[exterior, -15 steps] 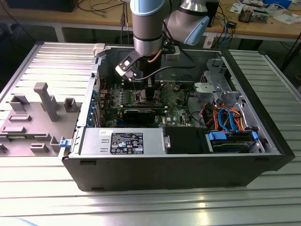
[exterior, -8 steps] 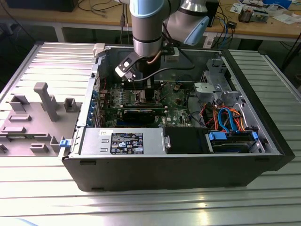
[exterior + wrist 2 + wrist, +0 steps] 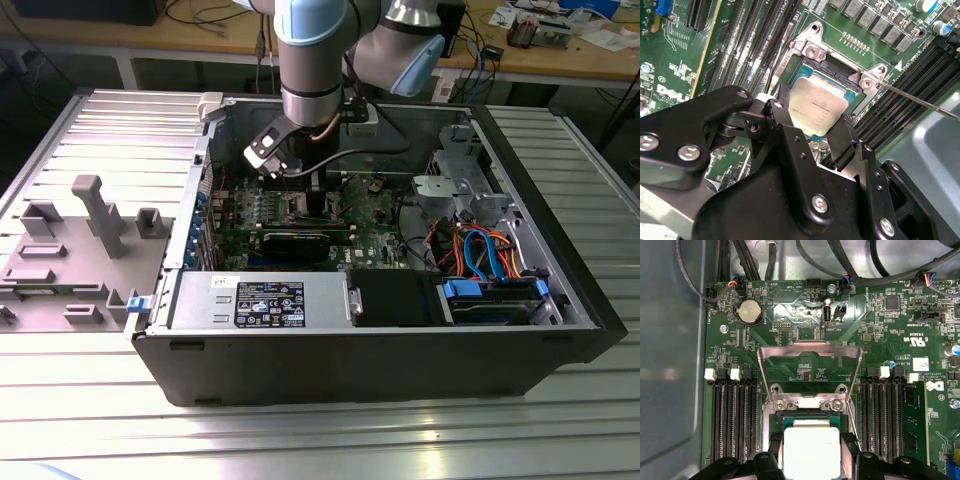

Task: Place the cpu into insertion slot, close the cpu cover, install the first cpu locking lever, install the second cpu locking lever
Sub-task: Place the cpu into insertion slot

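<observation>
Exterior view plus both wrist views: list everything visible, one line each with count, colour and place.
cpu: one, silver-grey, over the socket.
cpu cover: one, silvery, standing open at the socket's edge.
locking levers: two, silvery thin rods, one at each side of the socket.
motherboard: one, green, inside the case.
memory slots: two banks, black, either side of the socket.
coin battery: one, silver, on the motherboard.
power supply box: one, silver with black label, inside the case.
case: one, black, open, on the table.
table: one, silvery, slatted.
fixture: one, grey, on the table at the exterior view's left.
arm: one, pale blue and silver, reaching into the case.
gripper: one, black, shut on the cpu.
</observation>
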`<state>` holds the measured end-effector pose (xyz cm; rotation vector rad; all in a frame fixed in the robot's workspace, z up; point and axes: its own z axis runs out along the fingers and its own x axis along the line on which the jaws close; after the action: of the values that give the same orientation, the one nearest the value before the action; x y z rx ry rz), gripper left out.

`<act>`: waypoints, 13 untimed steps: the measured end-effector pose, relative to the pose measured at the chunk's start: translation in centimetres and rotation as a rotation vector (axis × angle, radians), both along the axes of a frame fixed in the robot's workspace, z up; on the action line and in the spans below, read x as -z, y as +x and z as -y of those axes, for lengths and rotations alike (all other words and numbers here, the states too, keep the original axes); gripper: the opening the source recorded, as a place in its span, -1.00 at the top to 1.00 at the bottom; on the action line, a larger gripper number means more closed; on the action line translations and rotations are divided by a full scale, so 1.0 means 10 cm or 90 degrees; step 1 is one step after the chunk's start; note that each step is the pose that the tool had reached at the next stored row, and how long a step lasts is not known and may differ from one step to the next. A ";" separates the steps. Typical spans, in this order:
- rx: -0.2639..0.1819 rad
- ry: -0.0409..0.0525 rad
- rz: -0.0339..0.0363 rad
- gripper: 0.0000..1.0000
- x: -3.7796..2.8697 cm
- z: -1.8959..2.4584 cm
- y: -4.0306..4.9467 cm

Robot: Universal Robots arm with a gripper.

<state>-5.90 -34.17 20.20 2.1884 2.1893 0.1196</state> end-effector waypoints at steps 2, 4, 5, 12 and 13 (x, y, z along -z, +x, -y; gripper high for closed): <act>0.000 0.0000 0.0000 -0.08 0.016 -0.010 0.000; 0.000 -0.0003 -0.0001 -0.08 0.040 -0.018 0.000; 0.000 -0.0006 -0.0002 -0.08 0.047 -0.019 0.000; 0.001 0.0000 0.0000 -0.08 0.064 -0.021 0.000; 0.001 0.0000 0.0000 -0.08 0.064 -0.021 0.000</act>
<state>-5.90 -33.96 19.56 2.1902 2.1874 0.1195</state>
